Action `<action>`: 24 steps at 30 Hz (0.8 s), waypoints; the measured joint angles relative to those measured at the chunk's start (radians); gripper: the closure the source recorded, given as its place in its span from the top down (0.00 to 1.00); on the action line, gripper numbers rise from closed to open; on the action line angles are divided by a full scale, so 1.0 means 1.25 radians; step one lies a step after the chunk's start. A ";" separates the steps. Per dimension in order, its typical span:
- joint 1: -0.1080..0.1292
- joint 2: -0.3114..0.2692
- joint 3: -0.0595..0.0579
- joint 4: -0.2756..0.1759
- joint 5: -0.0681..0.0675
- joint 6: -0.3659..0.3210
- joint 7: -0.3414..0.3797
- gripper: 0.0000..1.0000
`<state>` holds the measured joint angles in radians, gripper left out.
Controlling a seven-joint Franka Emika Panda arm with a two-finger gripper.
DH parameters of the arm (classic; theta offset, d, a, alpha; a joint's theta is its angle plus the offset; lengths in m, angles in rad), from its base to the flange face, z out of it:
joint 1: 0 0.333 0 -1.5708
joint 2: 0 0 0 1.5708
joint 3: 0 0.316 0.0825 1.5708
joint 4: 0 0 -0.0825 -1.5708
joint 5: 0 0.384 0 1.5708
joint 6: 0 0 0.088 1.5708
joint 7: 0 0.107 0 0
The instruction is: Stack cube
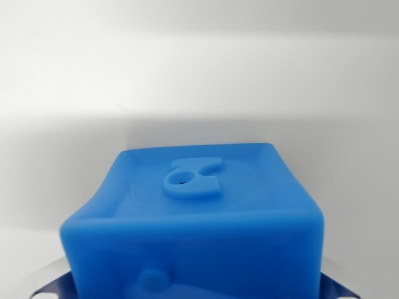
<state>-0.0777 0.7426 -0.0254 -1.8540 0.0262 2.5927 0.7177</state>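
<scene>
- Claw: barely in view. Only two dark blue finger tips show, one at the lower left (53,288) and one at the lower right (340,289) of the wrist view, each cut off by the frame's bottom edge.
- Claw (196,293) state: cannot tell whether it is clamped on the cube or released; the contact faces are hidden behind the cube's sides.
- Blue cube (199,218) fills the lower middle of the wrist view, sitting between the two finger tips. Its bottom is cut off by the frame.
- Cube's upper face carries a raised, rounded emblem (193,177) with a small hole; its exact shape is hard to read. A second raised bump (151,277) shows on the near face, partly cropped.
- White surface (199,81) behind the cube is blurred; a soft grey shadow band crosses it. No edges or corners can be made out.
</scene>
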 joint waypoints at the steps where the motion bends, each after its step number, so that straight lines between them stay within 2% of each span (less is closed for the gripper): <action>1: 0.000 -0.001 0.000 0.000 0.000 0.000 0.000 0.00; 13: 0.000 -0.036 0.000 -0.010 0.000 -0.022 0.000 0.00; 24: 0.000 -0.090 0.000 -0.025 0.000 -0.060 0.000 0.00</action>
<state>-0.0777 0.6304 -0.0259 -1.8851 0.0262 2.5171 0.7177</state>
